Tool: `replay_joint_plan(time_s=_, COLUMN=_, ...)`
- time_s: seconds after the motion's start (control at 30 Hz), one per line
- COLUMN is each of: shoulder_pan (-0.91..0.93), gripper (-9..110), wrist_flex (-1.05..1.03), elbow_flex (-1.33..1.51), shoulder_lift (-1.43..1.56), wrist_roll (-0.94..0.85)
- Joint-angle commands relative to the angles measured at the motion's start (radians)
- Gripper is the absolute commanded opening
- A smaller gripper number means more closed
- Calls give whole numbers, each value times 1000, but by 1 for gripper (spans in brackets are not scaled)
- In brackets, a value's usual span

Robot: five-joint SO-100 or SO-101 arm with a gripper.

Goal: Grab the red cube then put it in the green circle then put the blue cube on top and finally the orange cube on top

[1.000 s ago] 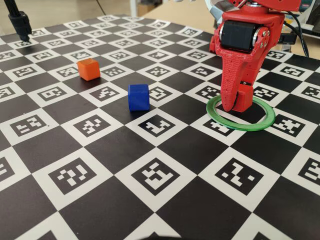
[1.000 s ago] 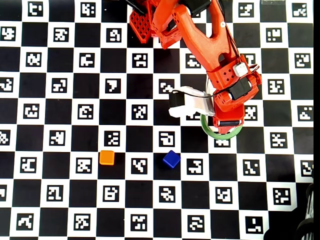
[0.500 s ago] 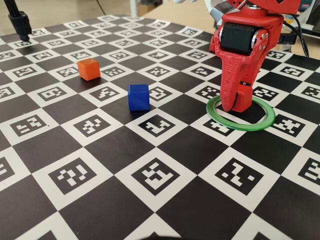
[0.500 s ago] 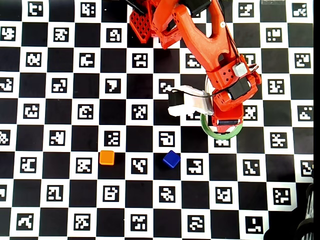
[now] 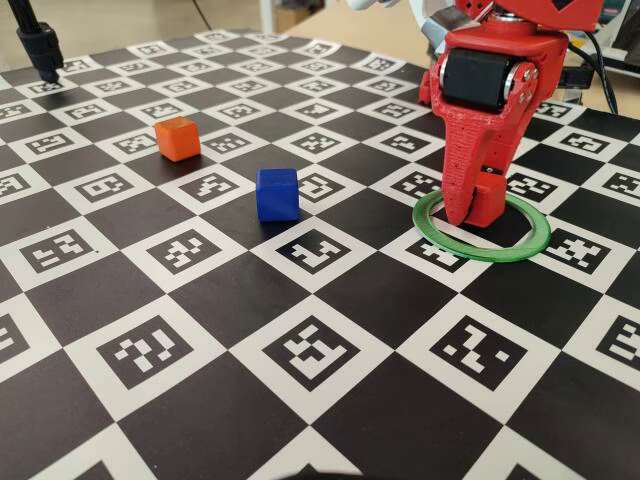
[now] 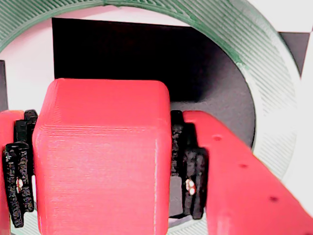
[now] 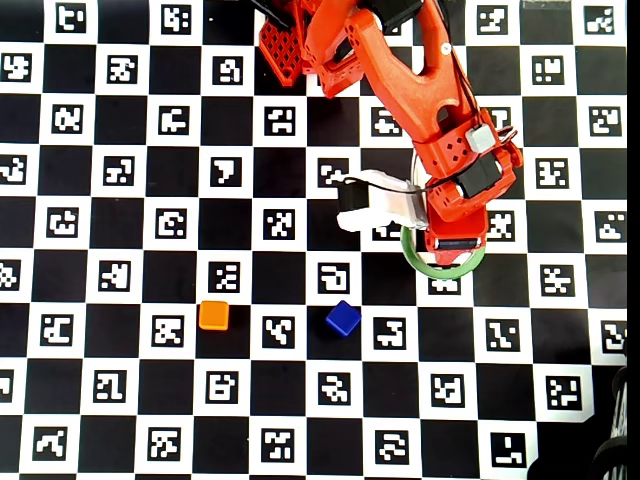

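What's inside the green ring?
Inside the green ring sits the red cube, squeezed between the gripper fingers. Black board shows around it. The spot under the cube is hidden.

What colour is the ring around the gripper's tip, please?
Green; the green circle shows best in the fixed view.

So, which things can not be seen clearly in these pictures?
- The red cube: in the overhead view the arm hides it wholly.
- Whether the cube already rests on the board: its underside shows in no view.
- The green circle: in the overhead view its upper part lies under the gripper.
- The blue cube and the orange cube: outside the wrist view.
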State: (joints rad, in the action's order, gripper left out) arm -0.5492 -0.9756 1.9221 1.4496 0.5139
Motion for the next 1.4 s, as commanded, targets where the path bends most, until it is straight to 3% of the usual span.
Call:
replay_joint_plan(time_s=0.0, shoulder_pan=-9, gripper=0, wrist_flex=23, elbow_flex=-5, shoulder_lift=75, wrist_roll=12)
replay_joint_plan(time_s=0.63, shoulder_pan=-21, gripper=2, wrist_flex=43, elbow_flex=26, shoulder_lift=80, wrist_roll=-2)
replay_joint_plan(time_s=1.37, shoulder_pan=-35, gripper=24, wrist_flex=74, elbow_flex=75, shoulder_lift=103, wrist_roll=-2)
